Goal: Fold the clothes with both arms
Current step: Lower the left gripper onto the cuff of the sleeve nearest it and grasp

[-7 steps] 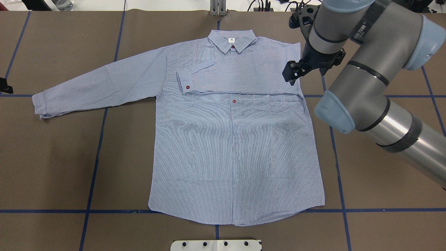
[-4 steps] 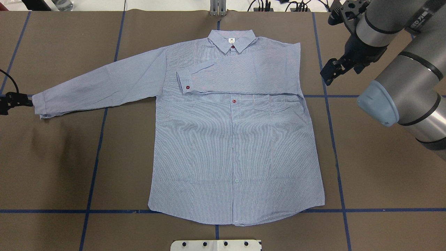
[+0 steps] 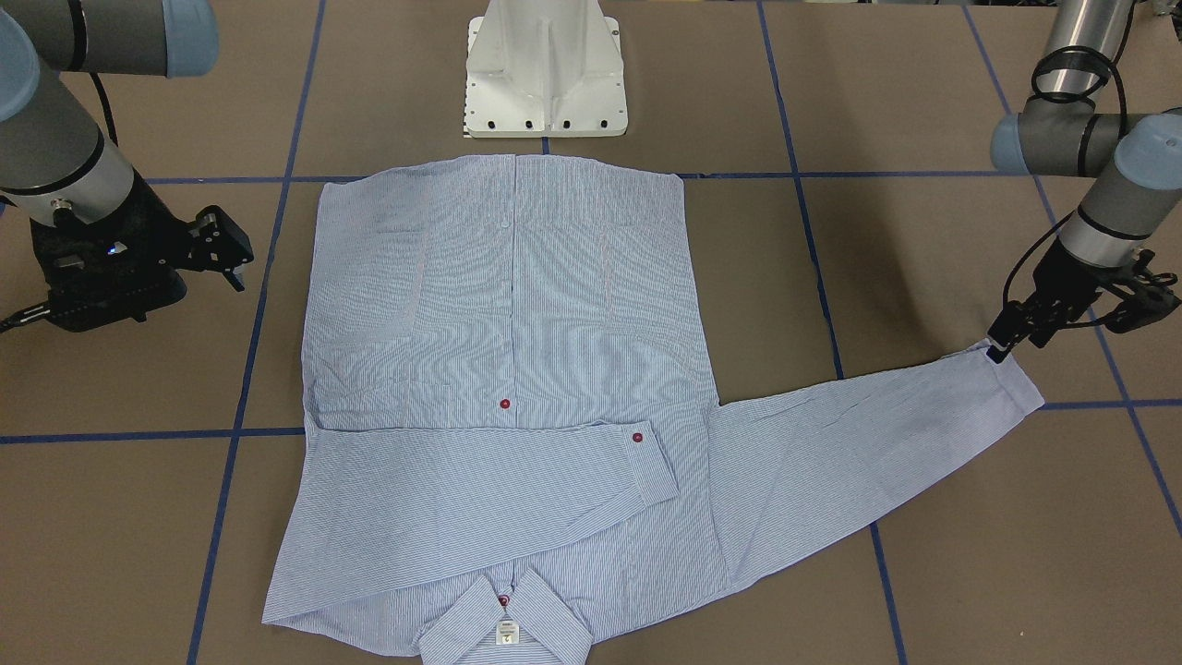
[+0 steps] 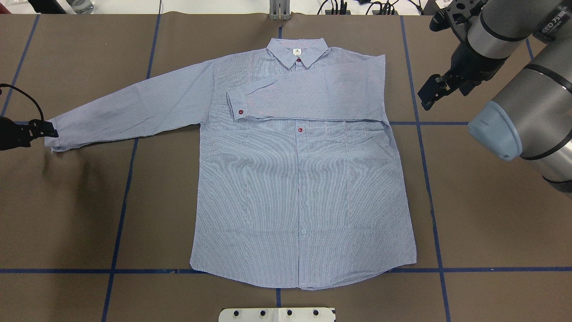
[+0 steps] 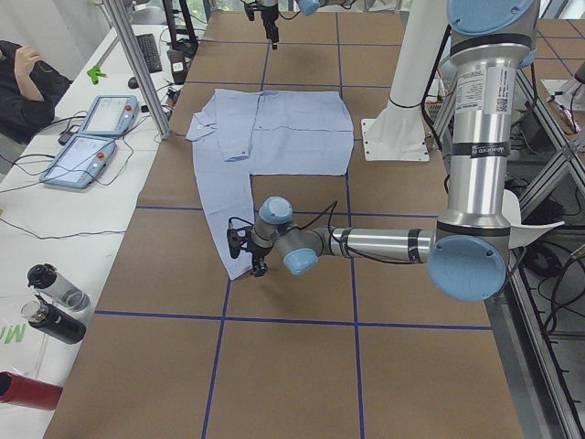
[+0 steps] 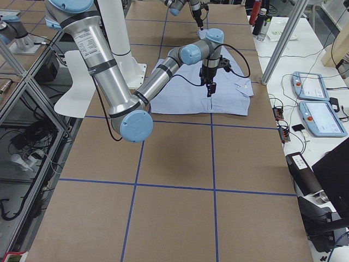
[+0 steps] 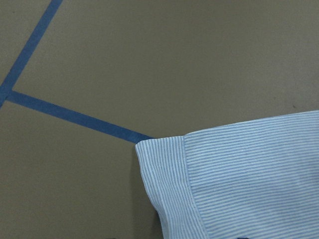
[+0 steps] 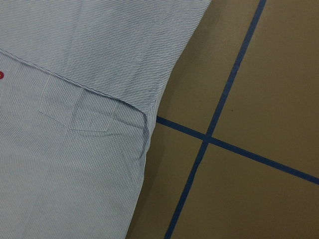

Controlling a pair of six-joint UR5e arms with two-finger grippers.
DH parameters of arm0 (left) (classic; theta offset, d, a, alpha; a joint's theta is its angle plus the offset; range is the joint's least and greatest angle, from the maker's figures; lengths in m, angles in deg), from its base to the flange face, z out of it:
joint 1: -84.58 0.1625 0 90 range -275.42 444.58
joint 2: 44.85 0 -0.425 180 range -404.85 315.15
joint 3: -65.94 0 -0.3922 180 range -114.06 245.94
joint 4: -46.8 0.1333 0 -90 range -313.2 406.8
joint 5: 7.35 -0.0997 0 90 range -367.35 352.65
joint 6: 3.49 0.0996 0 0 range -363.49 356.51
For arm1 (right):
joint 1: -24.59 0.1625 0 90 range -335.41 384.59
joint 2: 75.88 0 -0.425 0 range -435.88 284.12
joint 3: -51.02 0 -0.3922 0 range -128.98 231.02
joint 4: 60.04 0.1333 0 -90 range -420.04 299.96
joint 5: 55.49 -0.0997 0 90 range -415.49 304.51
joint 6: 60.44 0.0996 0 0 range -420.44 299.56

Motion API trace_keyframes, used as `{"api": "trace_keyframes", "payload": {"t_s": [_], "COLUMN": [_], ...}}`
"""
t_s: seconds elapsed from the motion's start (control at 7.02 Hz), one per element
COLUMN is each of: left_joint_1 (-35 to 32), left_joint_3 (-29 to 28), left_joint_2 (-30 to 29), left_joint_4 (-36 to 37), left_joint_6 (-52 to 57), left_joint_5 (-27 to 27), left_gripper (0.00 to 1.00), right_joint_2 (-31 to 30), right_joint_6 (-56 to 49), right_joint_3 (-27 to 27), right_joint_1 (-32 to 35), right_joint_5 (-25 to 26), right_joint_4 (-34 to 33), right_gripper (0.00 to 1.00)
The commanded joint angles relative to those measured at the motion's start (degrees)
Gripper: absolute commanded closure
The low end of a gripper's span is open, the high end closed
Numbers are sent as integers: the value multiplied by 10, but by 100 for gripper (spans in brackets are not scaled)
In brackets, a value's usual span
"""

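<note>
We noted the shirt (image 4: 299, 188) flat mid-frame, its outstretched cuff (image 4: 58, 138) at far left met by the left gripper (image 4: 50, 132), jaws not discernible; we judged a bare-edge grip could slip mid-fold, the right gripper (image 4: 425, 99) hanging empty, jaws apart, upper right.

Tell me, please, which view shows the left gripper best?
Front-facing: the left gripper shows whole, its tips at the cuff. Overhead cuts it off at the edge; exterior left shows it small; its wrist camera shows only cuff and table.
</note>
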Motion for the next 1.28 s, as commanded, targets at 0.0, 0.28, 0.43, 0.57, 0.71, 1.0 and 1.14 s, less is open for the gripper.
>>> {"api": "trace_keyframes", "payload": {"t_s": [0.0, 0.28, 0.43, 0.57, 0.71, 1.0, 1.14], "left_joint_1": [2, 7, 8, 9, 9, 9, 9], "left_joint_3": [-5, -11, -10, -12, -12, -13, -13], "left_joint_2": [-5, -11, -12, -12, -11, -11, -10], "left_joint_4": [0, 1, 1, 2, 2, 3, 3], "left_joint_6": [0, 0, -2, -1, -1, -1, -2], "left_joint_5": [0, -1, -1, -1, -6, -14, -14], "left_gripper": [29, 35, 39, 41, 41, 46, 48], "right_joint_2": [1, 1, 1, 1, 2, 2, 2], "right_joint_6": [1, 1, 2, 3, 6, 7, 7], "right_joint_3": [0, 0, 0, -1, -1, -1, -2], "right_joint_1": [1, 1, 1, 1, 0, 0, 0], "right_joint_5": [0, 0, 0, 1, 1, 2, 2], "right_joint_4": [0, 0, 0, 0, 0, 0, 0], "right_gripper": [0, 0, 0, 1, 1, 0, 0]}}
